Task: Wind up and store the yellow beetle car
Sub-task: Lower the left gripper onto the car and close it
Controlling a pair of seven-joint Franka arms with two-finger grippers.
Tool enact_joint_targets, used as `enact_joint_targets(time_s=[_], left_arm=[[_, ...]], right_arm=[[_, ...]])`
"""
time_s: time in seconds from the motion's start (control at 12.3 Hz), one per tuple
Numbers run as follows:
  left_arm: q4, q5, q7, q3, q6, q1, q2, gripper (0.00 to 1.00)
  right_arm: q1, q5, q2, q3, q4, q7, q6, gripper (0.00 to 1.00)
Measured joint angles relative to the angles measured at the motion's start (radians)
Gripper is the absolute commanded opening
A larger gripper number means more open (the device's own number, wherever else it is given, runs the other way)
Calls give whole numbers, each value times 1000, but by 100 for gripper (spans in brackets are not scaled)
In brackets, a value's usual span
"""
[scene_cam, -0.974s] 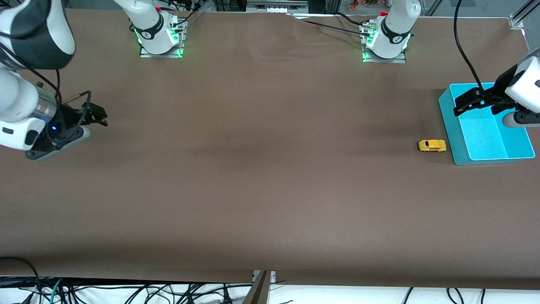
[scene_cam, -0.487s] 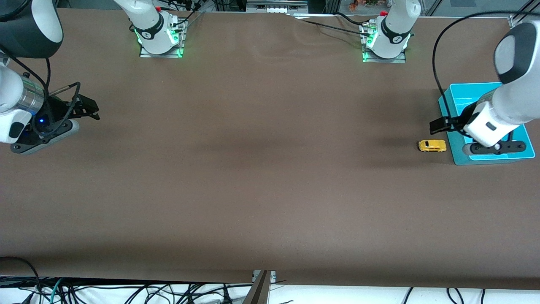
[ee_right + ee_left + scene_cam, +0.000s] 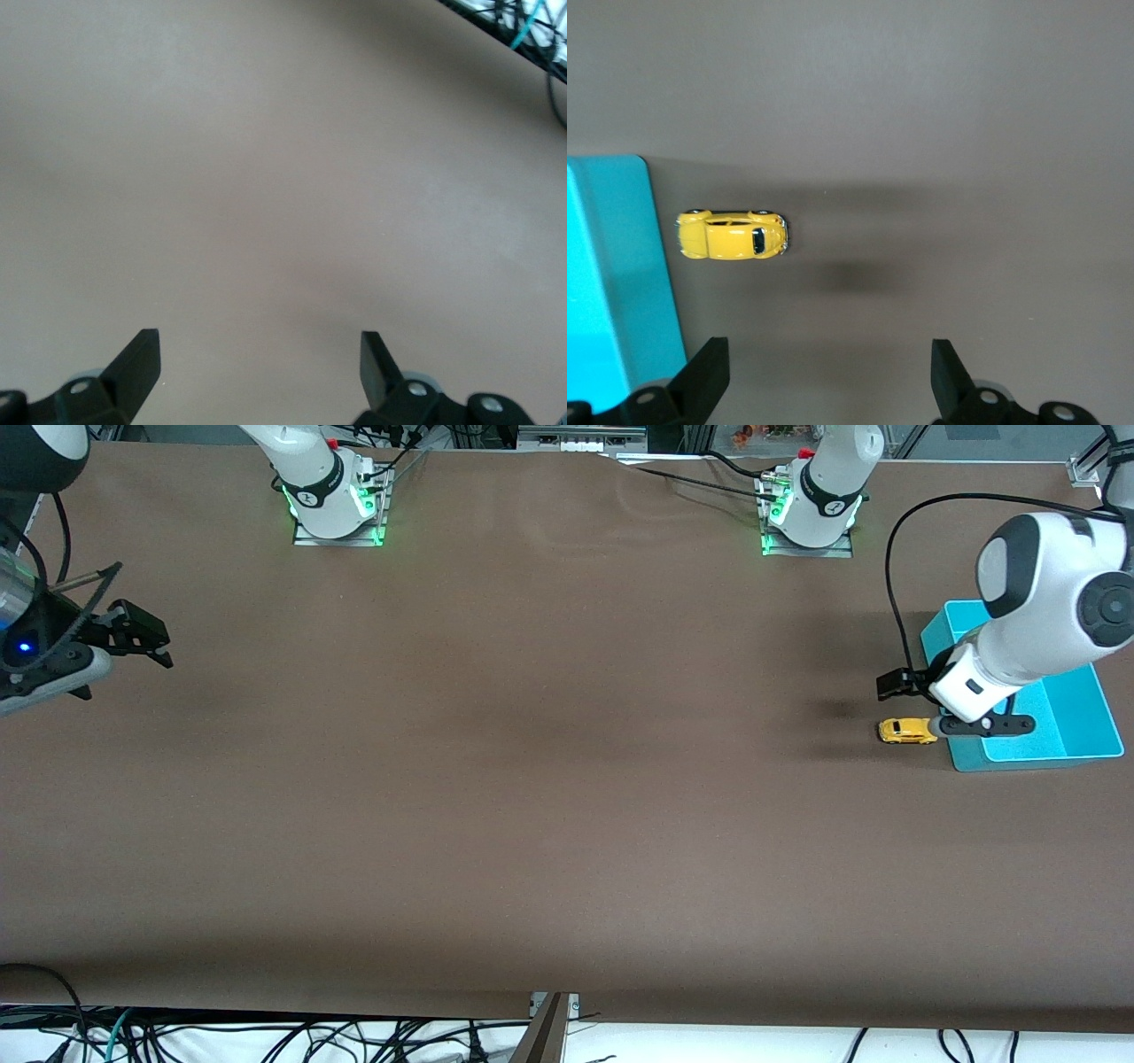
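Task barely started: car (image 3: 907, 731) untouched on bench, on its wheels, near left arm's end, just beside blue bin (image 3: 1081, 717), not in it. Winding and storing both left. Car's long axis runs along bench length; which end is nose, cannot tell. Left gripper (image 3: 895, 685) hangs over the bench beside car, fingers apart, empty. Right gripper (image 3: 142, 631) waits at right arm's end, fingers apart, empty.
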Motion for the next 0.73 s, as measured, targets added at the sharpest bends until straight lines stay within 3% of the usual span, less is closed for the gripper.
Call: enact_joint_targets(time_s=[0.24,0.49,0.73], left_arm=[[-139,0,227,4,171,62,10,100],[-160,10,414,8,235,89,63,100],[-161,105,639,8,315,91,131,100]], right_arm=[[-7,0,-17,-83,-3,0,-10,100],[-11,0,-17,-112,-7,17,-15,100],[-7,0,-17,-110,-9,160,-31,100]])
